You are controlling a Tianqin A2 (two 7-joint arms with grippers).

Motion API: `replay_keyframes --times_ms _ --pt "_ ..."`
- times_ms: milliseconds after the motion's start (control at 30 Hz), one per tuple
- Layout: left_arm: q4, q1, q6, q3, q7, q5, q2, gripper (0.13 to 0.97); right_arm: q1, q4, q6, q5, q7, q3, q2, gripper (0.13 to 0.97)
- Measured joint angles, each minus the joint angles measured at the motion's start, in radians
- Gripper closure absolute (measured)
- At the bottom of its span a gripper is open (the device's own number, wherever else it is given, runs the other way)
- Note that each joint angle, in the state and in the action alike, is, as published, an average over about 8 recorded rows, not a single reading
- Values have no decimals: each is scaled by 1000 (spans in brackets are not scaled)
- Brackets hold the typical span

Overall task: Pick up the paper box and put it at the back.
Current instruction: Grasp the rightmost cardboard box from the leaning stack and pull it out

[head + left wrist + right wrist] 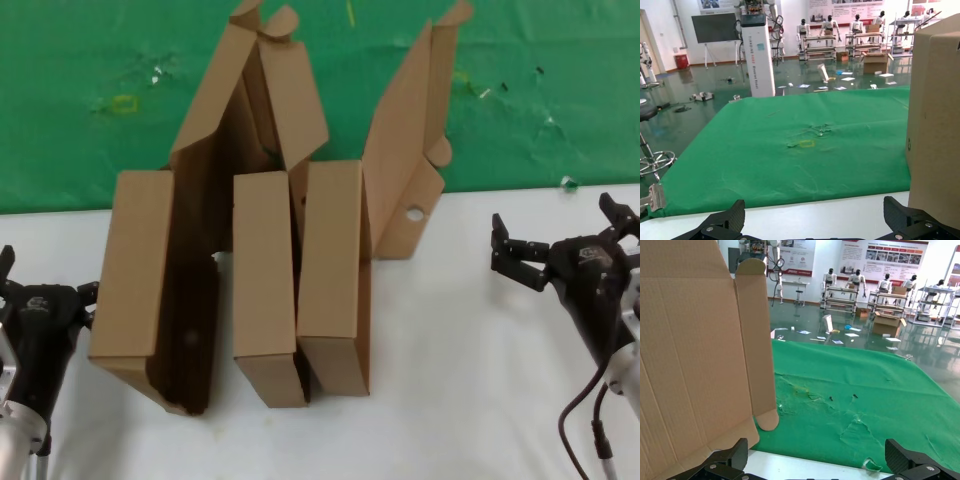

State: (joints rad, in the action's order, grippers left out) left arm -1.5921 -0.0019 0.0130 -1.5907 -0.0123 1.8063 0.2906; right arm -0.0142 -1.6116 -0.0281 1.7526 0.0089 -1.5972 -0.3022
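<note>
The paper box stands on the white table, rightmost of three brown cartons, its lid raised, with a small round hole in a flap. In the right wrist view its lid and rounded flap fill one side. The green cloth lies behind the cartons. My right gripper is open and empty, to the right of the box and apart from it; it also shows in the right wrist view. My left gripper is open and empty at the table's left, and shows in the left wrist view.
Two like cartons stand left of the paper box: one at the far left with a tall lid, one in the middle. The left carton's wall is close beside my left gripper. Bare white tabletop lies between the box and my right arm.
</note>
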Motion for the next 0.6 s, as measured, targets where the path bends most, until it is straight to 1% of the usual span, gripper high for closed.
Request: replay_keyframes --times_ms 133,300,433,533,600 --pt "4 -3 0 14 -12 -9 -13 132 0 0 0 0 0 0 0 129" --pt "10 -12 7 46 -47 -33 -49 132 0 0 0 0 0 0 0 129" --pt "19 -30 24 83 -98 -49 -89 132 0 0 0 0 0 0 0 129" --pt "24 -49 47 118 -148 -54 -119 132 0 0 0 0 0 0 0 129" --pt "24 -61 63 139 -180 -54 -133 132 0 0 0 0 0 0 0 129"
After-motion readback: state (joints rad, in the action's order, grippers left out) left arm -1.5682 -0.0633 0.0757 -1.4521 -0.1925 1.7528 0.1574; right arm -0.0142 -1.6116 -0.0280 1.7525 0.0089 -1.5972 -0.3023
